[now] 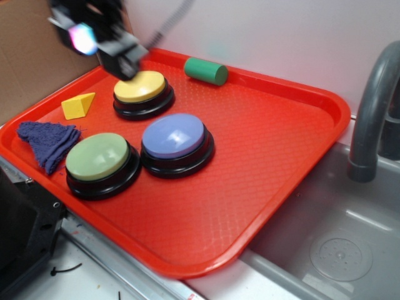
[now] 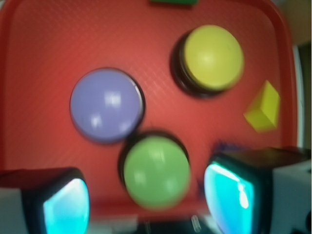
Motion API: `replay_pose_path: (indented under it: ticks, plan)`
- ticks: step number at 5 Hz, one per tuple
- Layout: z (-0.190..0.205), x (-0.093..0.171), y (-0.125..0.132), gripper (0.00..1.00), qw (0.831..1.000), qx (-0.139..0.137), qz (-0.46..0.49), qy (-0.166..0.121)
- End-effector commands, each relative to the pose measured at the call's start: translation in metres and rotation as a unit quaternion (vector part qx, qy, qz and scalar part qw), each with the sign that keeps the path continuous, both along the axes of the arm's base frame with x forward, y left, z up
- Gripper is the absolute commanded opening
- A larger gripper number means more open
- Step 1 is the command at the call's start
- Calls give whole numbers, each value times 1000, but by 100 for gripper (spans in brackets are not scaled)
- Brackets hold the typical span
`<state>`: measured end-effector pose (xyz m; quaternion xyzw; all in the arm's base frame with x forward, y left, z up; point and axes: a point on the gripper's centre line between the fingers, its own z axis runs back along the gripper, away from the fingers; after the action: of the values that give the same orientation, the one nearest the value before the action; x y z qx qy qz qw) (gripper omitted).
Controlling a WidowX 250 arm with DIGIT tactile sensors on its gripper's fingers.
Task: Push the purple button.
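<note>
The purple button [image 1: 174, 135] has a glossy periwinkle dome on a black base and sits near the middle of the red tray [image 1: 281, 125]. In the wrist view the purple button [image 2: 106, 105] lies upper left, far below the camera. My gripper [image 1: 124, 57] hangs blurred at the back left, above the yellow button [image 1: 140, 86], well apart from the purple one. Seen from the wrist, my gripper [image 2: 146, 200] is open, its cyan-lit pads [image 2: 66, 207] wide apart with nothing between them.
A green button [image 1: 98, 156] touches the purple one on its left. A yellow wedge [image 1: 79, 105] and a purple cloth [image 1: 49, 141] lie by the tray's left rim, a green cylinder [image 1: 205, 70] at the back. A grey sink and faucet [image 1: 372, 119] are on the right.
</note>
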<state>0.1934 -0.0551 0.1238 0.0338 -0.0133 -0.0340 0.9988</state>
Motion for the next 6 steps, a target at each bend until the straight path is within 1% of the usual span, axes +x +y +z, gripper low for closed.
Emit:
replay_pose_path:
  ticks: [1,2,3,4,5,6]
  plan:
    - [-68,27,-21,100,997,-29,-76,-4]
    - [-82,28,-22,100,995,-36,-89,5]
    - [-79,30,-25,100,995,-34,-93,4]
    - [-49,28,-23,100,995,-26,-93,-4]
    - [-27,26,-20,100,995,-24,-94,7]
    - [-13,22,-16,100,995,-25,-92,9]
